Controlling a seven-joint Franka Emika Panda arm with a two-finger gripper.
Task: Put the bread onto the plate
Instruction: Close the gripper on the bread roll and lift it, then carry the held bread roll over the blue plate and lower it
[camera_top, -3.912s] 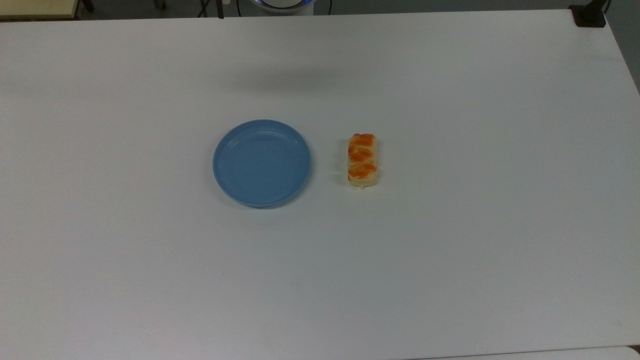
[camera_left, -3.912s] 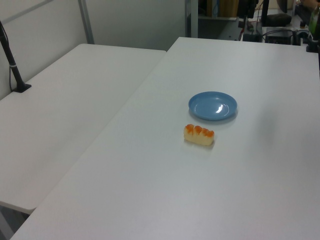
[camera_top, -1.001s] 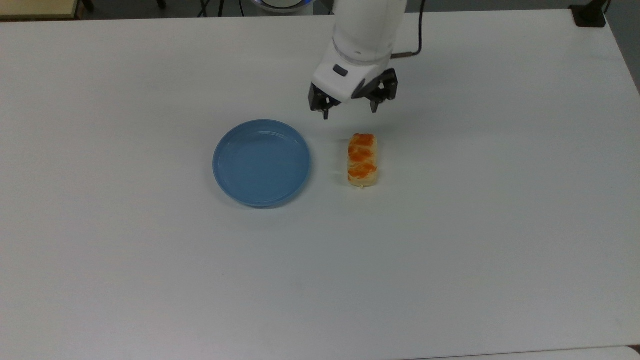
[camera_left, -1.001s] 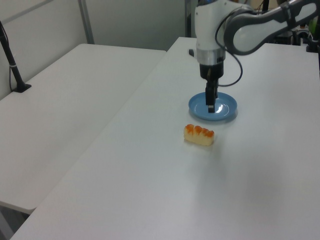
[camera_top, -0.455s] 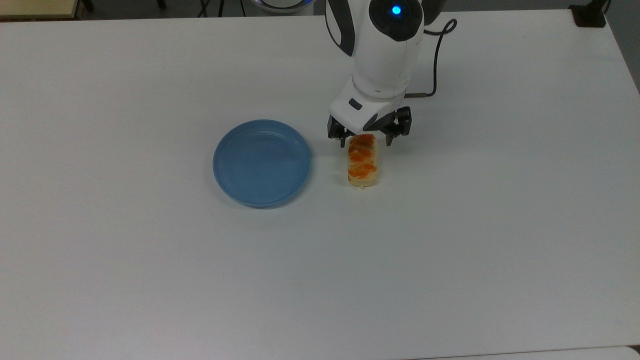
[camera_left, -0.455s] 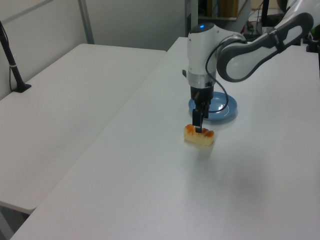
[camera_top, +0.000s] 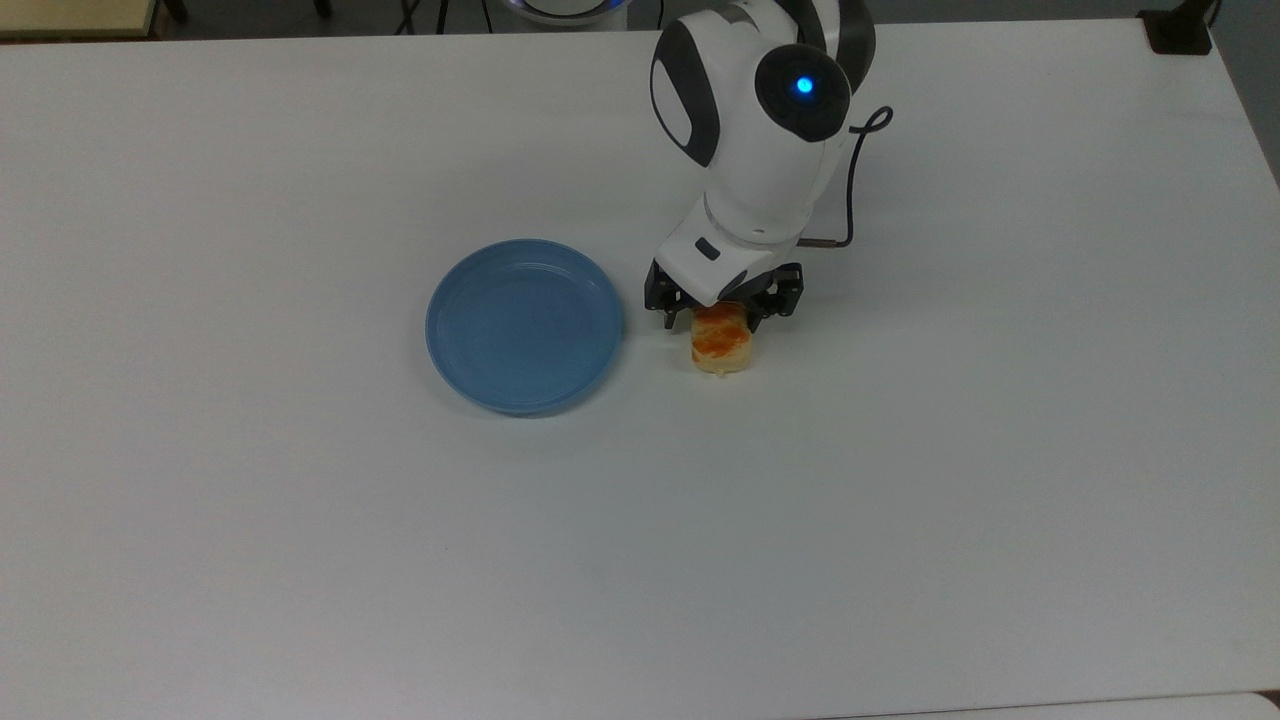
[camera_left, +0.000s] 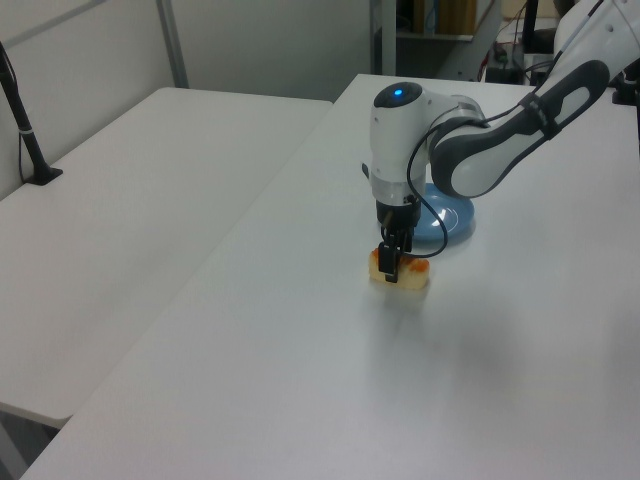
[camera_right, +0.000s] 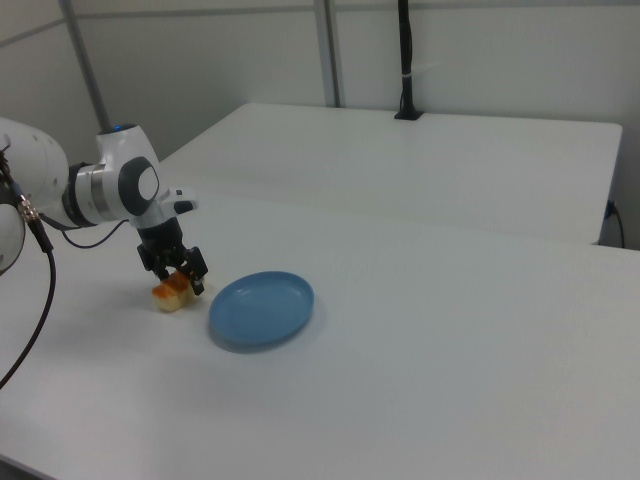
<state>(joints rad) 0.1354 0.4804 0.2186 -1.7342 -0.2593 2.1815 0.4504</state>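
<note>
Fingers (camera_top: 668, 318) of the gripper (camera_top: 718, 318) stand spread, straddling the bread's (camera_top: 722, 350) far end in the top view, the bread lying on the table (camera_top: 300, 520) just right of the plate (camera_top: 523, 325). Seen in the left view, the gripper (camera_left: 393, 266) reaches down over the bread (camera_left: 412, 274), the plate (camera_left: 450, 222) behind. Over in the right view, the bread (camera_right: 170, 295) sits left of the plate (camera_right: 262, 308).

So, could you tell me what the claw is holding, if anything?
Nothing yet: the open claw straddles the bread near its far end, on the table.
</note>
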